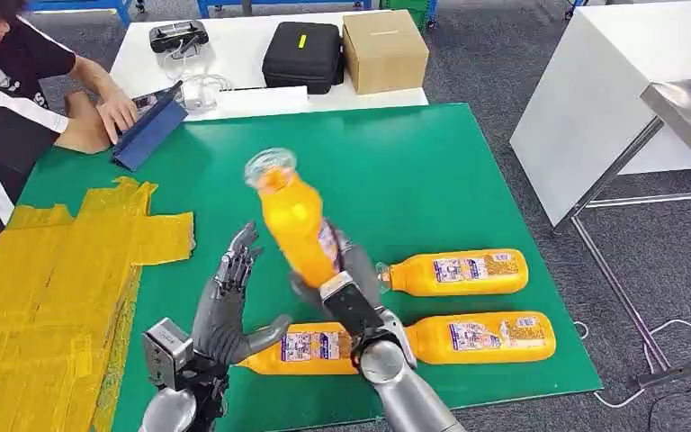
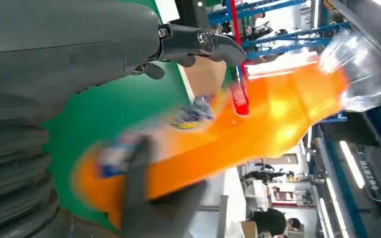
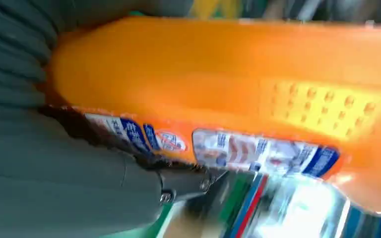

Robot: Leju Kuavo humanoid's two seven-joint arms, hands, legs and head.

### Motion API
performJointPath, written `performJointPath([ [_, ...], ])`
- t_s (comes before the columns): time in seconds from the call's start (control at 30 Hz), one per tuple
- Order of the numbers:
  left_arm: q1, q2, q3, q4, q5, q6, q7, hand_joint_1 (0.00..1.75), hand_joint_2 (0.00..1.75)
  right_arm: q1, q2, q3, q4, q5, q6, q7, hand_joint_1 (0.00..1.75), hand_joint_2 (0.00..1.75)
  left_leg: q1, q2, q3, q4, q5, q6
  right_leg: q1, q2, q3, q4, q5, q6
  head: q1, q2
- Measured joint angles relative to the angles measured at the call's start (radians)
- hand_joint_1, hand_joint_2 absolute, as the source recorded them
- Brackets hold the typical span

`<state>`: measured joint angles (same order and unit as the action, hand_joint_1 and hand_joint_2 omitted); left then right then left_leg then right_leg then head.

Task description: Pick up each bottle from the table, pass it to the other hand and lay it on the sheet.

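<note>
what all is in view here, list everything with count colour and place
held bottle: 1, orange, raised above the green mat
lying bottles: 3, orange, near right part of the mat
green mat: 1, covers the table
yellow sheet: 1, left side of the mat
black case: 1, far white table
cardboard box: 1, brown, beside the case
blue folder: 1, far left edge of the mat
person: 1, dark top, far left, hands at the folder
right hand: grips the held bottle
left hand: fingers apart, beside the bottle
</note>
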<state>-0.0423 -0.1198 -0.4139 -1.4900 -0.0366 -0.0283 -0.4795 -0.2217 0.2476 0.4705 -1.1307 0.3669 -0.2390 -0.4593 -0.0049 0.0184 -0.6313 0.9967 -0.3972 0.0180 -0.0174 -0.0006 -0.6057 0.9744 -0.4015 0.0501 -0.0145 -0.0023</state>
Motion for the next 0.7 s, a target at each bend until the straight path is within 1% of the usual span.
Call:
performJointPath([
  [0.07,-0.011,0.003,0.000,0.013,0.017,-0.005,0.002,0.00,1.75,0.000,-0.001,0.046,0.005,-0.032,0.044,-0.020,1.75,1.75,0.000,0.000,0.000,0.000,0.000,0.000,0.000,0.000,0.000,0.000,0.000,0.000,0.000,0.000],
  [0.23,-0.030,0.007,0.000,0.041,0.035,-0.014,0.004,0.00,1.75,0.000,-0.020,0.109,0.006,-0.074,0.116,-0.027,1.75,1.75,0.000,0.000,-0.001,0.000,0.000,0.000,0.000,0.000,-0.001,0.000,0.000,0.000,0.000,0.000],
  [0.37,-0.039,0.008,0.000,0.059,0.051,-0.027,0.006,0.00,1.75,0.000,-0.032,0.149,0.006,-0.078,0.166,-0.029,1.75,1.75,0.000,0.000,-0.001,0.000,0.000,0.000,0.000,0.000,-0.001,0.000,0.000,0.000,0.000,0.000],
  [0.47,-0.049,0.008,-0.002,0.070,0.066,-0.048,0.010,0.00,1.75,-0.003,-0.039,0.169,0.010,-0.066,0.179,-0.031,1.75,1.75,0.000,0.000,-0.001,0.000,0.000,0.000,0.000,0.000,-0.001,0.000,0.000,0.000,0.000,0.000],
  [0.7,-0.061,0.013,0.003,0.097,0.115,-0.084,0.044,0.02,1.75,-0.024,-0.056,0.204,0.022,0.000,0.168,-0.041,1.75,1.75,0.000,0.000,-0.001,0.000,0.000,0.000,0.000,0.000,-0.001,0.000,0.000,0.000,0.000,0.000],
])
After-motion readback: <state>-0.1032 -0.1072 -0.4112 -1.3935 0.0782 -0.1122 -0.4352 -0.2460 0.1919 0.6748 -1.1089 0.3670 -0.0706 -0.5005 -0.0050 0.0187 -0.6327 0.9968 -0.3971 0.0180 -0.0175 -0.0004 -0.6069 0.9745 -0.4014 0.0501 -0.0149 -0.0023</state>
